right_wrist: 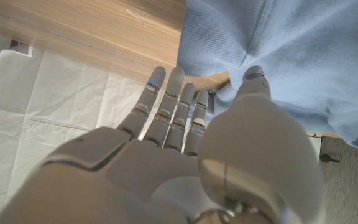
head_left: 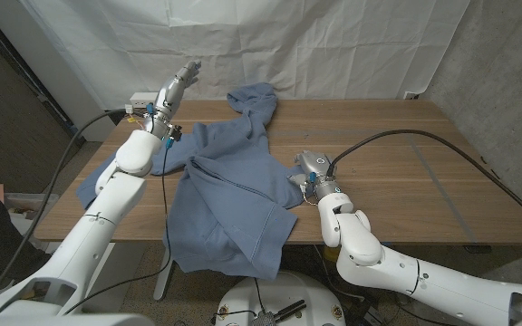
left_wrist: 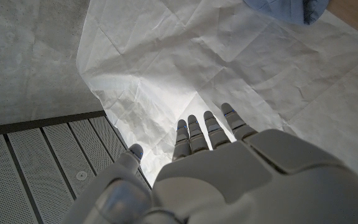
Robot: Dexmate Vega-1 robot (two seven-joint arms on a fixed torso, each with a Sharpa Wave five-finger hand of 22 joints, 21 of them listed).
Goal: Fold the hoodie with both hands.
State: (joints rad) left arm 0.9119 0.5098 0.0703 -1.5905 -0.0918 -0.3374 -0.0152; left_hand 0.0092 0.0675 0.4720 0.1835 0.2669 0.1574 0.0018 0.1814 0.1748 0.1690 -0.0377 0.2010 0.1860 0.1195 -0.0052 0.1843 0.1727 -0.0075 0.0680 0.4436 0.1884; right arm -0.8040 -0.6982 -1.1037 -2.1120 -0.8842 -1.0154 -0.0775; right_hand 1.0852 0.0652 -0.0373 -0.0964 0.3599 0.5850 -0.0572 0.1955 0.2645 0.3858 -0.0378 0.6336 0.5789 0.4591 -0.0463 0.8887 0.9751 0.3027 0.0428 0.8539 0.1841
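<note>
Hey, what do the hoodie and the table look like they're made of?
The hoodie looks like soft blue knit fleece or cotton: matte, it slumps into loose folds, and the right wrist view shows a fine weave. The table looks like wood or wood veneer, with brown grain streaks and a smooth, low-sheen finish.

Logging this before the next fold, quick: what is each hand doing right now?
Left hand: open, raised above the table, holding nothing.
Right hand: open beside the hoodie; thumb touches the cloth, with no grip on it.
</note>
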